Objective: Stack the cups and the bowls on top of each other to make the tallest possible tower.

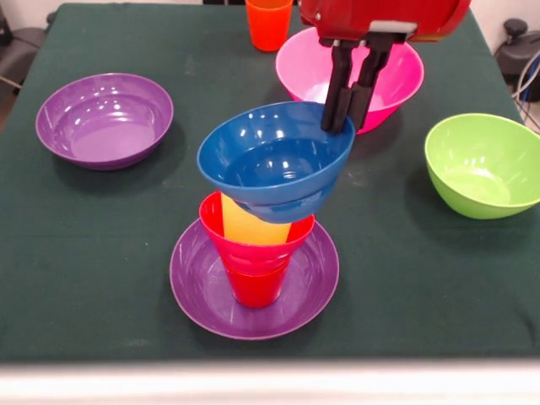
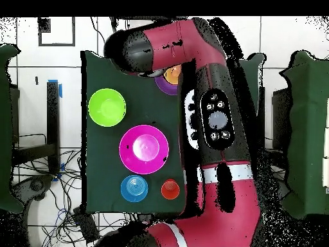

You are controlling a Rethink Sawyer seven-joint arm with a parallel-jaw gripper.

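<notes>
The tower stands on a shallow purple bowl (image 1: 202,291) near the front edge. In it a red cup (image 1: 255,287) stands upright, carrying a small crimson bowl (image 1: 253,246) with a yellow cup (image 1: 246,226) inside. A dark blue bowl (image 1: 274,160) hangs tilted over the yellow cup, its base at the cup's mouth. My gripper (image 1: 342,122) is shut on the blue bowl's far right rim. In the overhead view the arm (image 2: 215,119) hides the gripper and most of the tower (image 2: 168,78).
A second purple bowl (image 1: 105,118) sits at the left, a pink bowl (image 1: 396,76) behind the gripper, a lime green bowl (image 1: 485,164) at the right, an orange cup (image 1: 268,24) at the far edge. The overhead view also shows a light blue bowl (image 2: 134,188).
</notes>
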